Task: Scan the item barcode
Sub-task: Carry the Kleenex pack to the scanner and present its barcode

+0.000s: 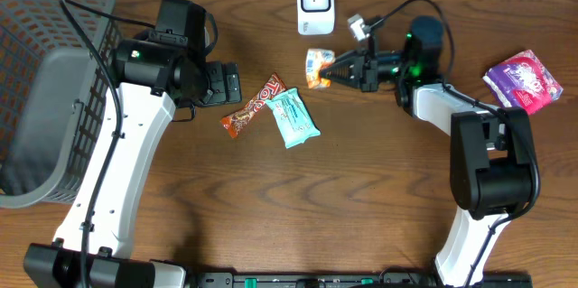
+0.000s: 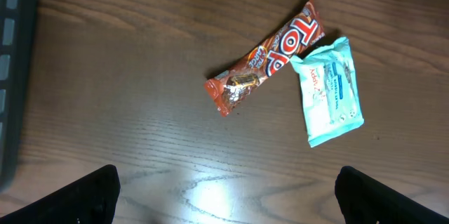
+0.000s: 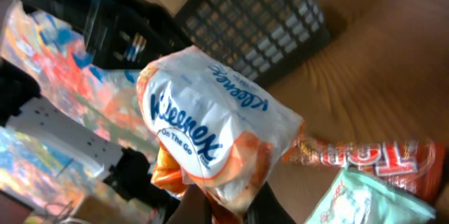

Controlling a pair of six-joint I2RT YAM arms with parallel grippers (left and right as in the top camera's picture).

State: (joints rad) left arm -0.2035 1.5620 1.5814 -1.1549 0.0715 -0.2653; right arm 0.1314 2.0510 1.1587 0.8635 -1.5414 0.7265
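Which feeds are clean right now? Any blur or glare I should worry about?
Overhead: sharp, evenly lit. Left wrist: sharp, a bright glare patch on the table near the bottom edge. Right wrist: background smeared, but the Kleenex pack in the right gripper reads clearly.

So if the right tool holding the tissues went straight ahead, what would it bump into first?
Probably the candy bar, if the right tool is low enough; height is unclear here.

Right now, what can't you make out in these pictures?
- Barcode on the tissue pack: overhead too small; right wrist shows only the logo side.
- Right tool: right wrist, mostly hidden under the pack.
- Left tool: left wrist, mostly cut off by the bottom edge.
- Wipes print: left wrist, too small.
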